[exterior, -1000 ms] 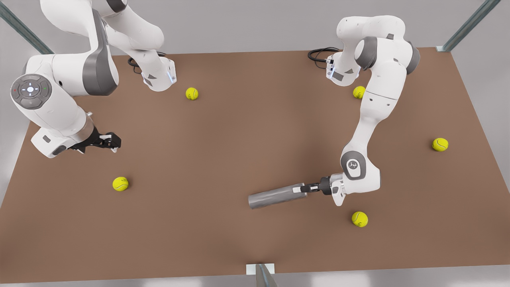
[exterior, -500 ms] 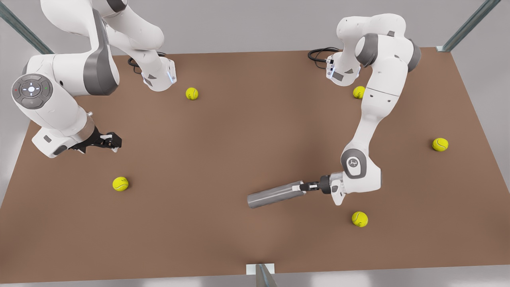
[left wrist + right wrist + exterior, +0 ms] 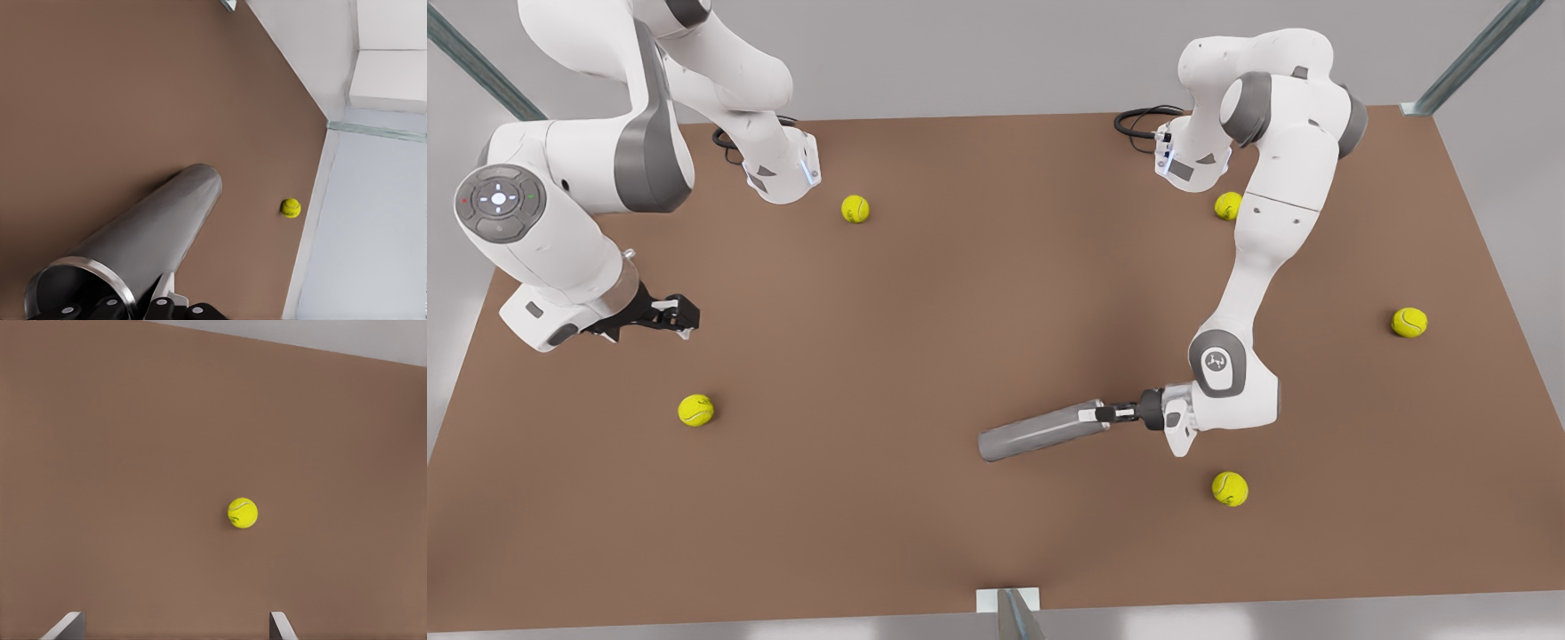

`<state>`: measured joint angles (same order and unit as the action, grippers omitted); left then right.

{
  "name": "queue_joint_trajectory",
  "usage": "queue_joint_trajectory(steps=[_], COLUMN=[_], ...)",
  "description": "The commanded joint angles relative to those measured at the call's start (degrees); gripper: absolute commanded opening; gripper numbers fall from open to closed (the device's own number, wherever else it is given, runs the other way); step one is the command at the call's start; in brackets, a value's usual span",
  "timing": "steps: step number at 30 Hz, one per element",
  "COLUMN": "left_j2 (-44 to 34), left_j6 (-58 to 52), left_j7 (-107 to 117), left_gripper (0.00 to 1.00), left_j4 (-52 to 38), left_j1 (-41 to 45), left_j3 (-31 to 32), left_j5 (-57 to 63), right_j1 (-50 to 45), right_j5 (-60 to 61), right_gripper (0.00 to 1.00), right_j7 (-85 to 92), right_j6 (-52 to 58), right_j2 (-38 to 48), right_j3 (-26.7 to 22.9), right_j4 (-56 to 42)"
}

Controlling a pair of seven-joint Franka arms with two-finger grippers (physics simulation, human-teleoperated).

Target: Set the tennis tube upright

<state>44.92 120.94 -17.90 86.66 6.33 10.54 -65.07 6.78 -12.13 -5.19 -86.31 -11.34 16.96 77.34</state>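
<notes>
The tennis tube (image 3: 1036,432) is a matte grey cylinder lying low over the brown table (image 3: 960,293), right of centre in the front view. My left gripper (image 3: 1104,414) is shut on the wall of its hollow end, on the side toward the front view's right. The left wrist view looks along the tennis tube (image 3: 157,230) from its open rim (image 3: 73,270), with the left gripper (image 3: 133,311) at that rim. On the front view's left, my right gripper (image 3: 686,317) waits above the table, open, its fingertips (image 3: 67,624) set wide apart.
Several yellow-green tennis balls lie scattered: one (image 3: 695,410) below the right gripper, one (image 3: 1229,488) near the left arm's wrist, one (image 3: 1408,322) at the far right, and two (image 3: 855,209) near the arm bases. A metal post (image 3: 1009,609) stands at the table's front edge.
The left gripper and the tube's gripped end have risen slightly, shifting the tube a little toward the front view's left. The right arm has barely moved.
</notes>
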Motion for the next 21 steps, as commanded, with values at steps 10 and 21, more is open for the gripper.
queue_joint_trajectory(steps=[10, 21], left_j2=[-1.15, -6.34], left_j6=[-0.35, -2.37], left_j7=[1.55, 5.95], left_gripper=[0.21, 0.21], left_j4=[-0.27, -0.27], left_j1=[-0.26, -0.97], left_j3=[-0.09, -0.79], left_j5=[5.74, 15.93], right_j1=[-0.1, 0.25], right_j5=[0.0, 0.0], right_gripper=[1.0, 1.0], right_j7=[0.0, 0.0], right_j6=[0.0, 0.0], right_j2=[0.01, 0.01], right_j3=[0.01, -0.17], right_j4=[0.0, 0.0])
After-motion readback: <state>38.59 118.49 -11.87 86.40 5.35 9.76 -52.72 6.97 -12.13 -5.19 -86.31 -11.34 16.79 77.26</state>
